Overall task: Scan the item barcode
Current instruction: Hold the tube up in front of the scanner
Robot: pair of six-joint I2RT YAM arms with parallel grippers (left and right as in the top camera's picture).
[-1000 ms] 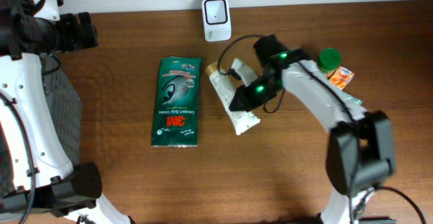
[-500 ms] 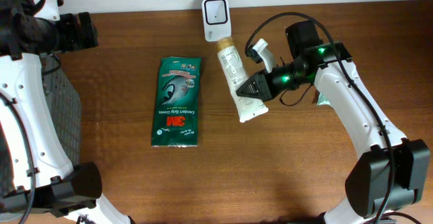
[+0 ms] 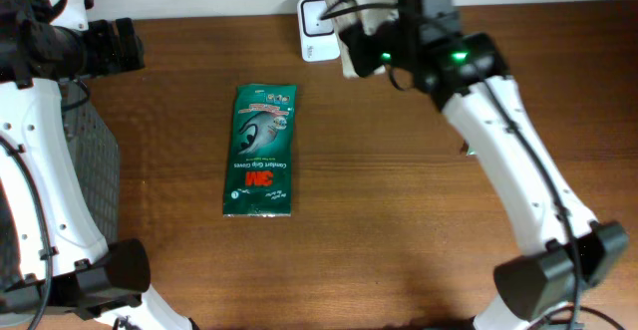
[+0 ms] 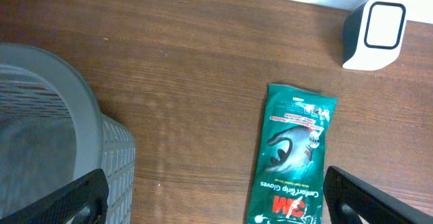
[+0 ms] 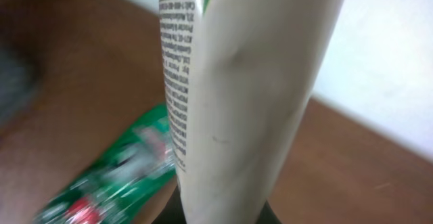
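The item is a white tube (image 5: 237, 95) with small black print down one side, standing upright and filling the right wrist view. My right gripper (image 5: 223, 217) is shut on its lower end. From overhead, the tube (image 3: 351, 1) is held high at the table's back edge, just right of the white scanner (image 3: 315, 21), with the right gripper (image 3: 373, 41) beside it. No barcode shows in any view. My left gripper (image 4: 223, 207) hangs open above the left of the table, holding nothing; the scanner (image 4: 374, 34) is at the upper right of its view.
A green 3M glove packet (image 3: 260, 151) lies flat on the wooden table left of centre and also shows as the packet (image 4: 292, 156) between my left fingers' span. A grey mesh basket (image 4: 40, 116) stands at the left edge.
My right arm lifted the tube off the table and carried it up and back to beside the scanner. The left arm and the glove packet have not moved.
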